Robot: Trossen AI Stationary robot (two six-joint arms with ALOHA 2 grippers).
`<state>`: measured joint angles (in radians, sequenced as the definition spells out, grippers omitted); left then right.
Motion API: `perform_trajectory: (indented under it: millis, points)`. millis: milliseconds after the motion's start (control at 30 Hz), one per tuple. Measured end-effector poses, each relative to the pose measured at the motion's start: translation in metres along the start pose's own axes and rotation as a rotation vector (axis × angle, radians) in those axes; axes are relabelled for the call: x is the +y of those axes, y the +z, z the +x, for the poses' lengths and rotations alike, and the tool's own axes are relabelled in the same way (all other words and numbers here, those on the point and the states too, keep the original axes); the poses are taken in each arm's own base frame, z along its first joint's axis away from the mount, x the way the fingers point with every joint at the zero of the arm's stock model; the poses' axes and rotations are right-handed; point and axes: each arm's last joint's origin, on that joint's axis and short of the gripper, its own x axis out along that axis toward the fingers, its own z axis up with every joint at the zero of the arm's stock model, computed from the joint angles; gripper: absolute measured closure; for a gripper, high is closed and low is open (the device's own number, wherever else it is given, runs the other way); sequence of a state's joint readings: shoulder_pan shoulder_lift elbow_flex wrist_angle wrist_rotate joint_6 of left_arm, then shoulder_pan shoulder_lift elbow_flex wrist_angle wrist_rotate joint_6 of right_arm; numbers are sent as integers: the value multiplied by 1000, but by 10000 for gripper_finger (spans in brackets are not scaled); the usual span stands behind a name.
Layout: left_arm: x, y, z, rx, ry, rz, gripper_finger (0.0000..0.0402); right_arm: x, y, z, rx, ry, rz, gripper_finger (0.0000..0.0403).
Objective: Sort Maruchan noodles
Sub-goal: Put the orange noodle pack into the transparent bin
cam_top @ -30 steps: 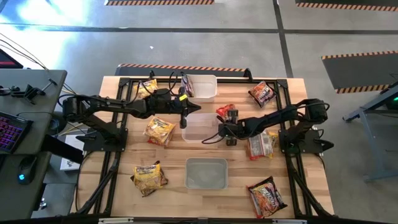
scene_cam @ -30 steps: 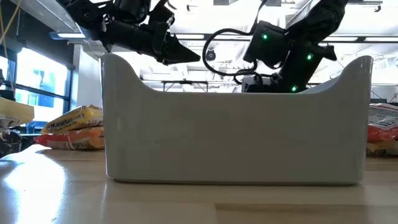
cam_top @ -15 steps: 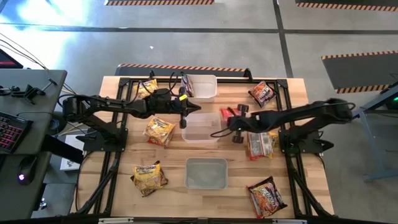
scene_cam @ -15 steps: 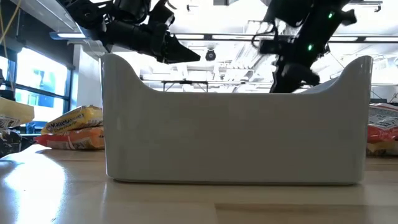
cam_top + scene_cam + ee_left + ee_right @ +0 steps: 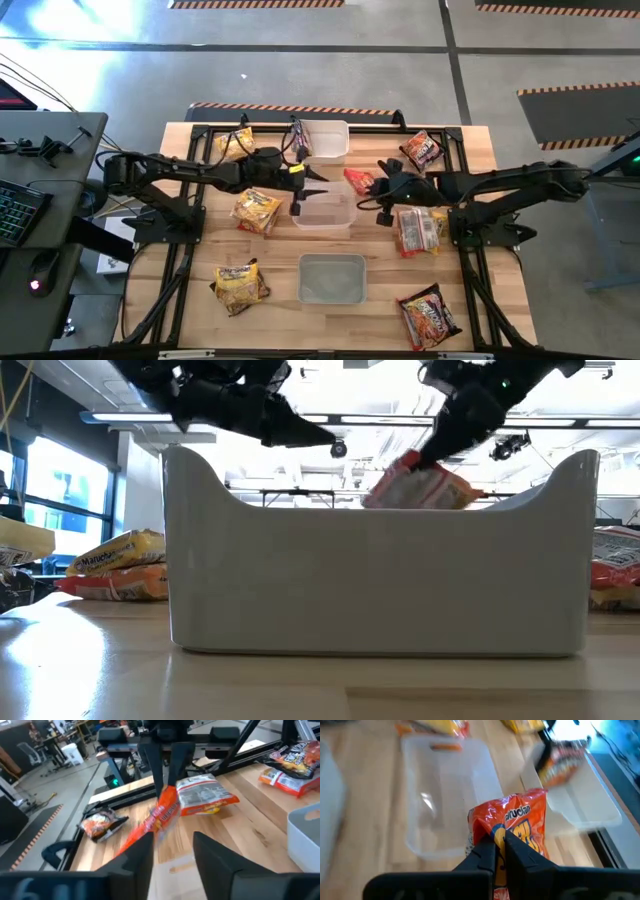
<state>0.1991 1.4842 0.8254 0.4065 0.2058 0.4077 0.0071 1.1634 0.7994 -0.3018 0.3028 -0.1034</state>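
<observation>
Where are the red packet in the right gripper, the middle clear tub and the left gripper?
red packet [image 5: 520, 822]: right wrist view, its printed face.
middle clear tub [image 5: 322, 218]: high view, its floor.
left gripper [image 5: 297, 188]: high view, between its fingertips.

Three clear tubs [image 5: 325, 208] on wooden table [image 5: 180, 300].

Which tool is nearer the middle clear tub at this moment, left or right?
Left. The left tool hangs at the middle clear tub's left edge, open and empty. The right tool is off the tub's right side, shut on a red noodle packet.
</observation>
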Motion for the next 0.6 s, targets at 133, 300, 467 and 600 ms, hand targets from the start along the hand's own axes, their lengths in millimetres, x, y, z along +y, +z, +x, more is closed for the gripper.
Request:
perform_trajectory:
  millis: [133,300,467,600]
  points:
    - [-1,5,12,54,-23,44,230,1,7,-2,-79,55,-10,402]
    - [-2,7,21,130,46,131,208,7,13,-5,-143,81,-41,402]
    - [-3,8,22,143,65,188,206,14,16,-7,-173,117,-54,402]
    - [-3,8,22,147,51,195,206,16,18,-9,-197,126,-67,402]
